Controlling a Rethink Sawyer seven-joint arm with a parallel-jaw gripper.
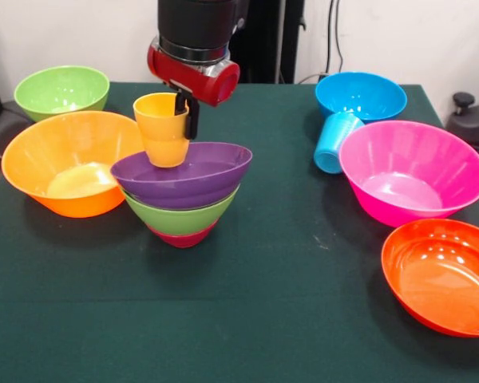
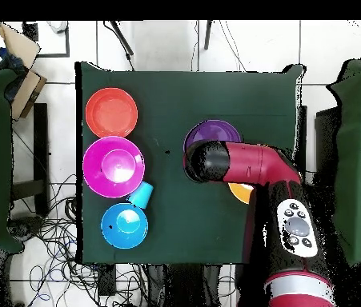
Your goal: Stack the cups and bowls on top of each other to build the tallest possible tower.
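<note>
Gripping the yellow cup (image 1: 163,128) by its right rim, the tool (image 1: 185,112) holds it upright, its base down in the purple bowl (image 1: 184,172) that tops the tower (image 1: 183,195) on the table (image 1: 263,303). The cup sits left of the bowl's centre. The blue cup (image 1: 334,142) lies on its side, far right, between the blue bowl (image 1: 361,94) and pink bowl (image 1: 413,171); I judge it the next piece.

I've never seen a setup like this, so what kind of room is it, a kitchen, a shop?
Most likely a robotics lab or test room, not a kitchen. A red and black robot arm works over a table draped in dark green cloth, plastic bowls are laid out as props, and loose cables trail across the tiled floor.
</note>
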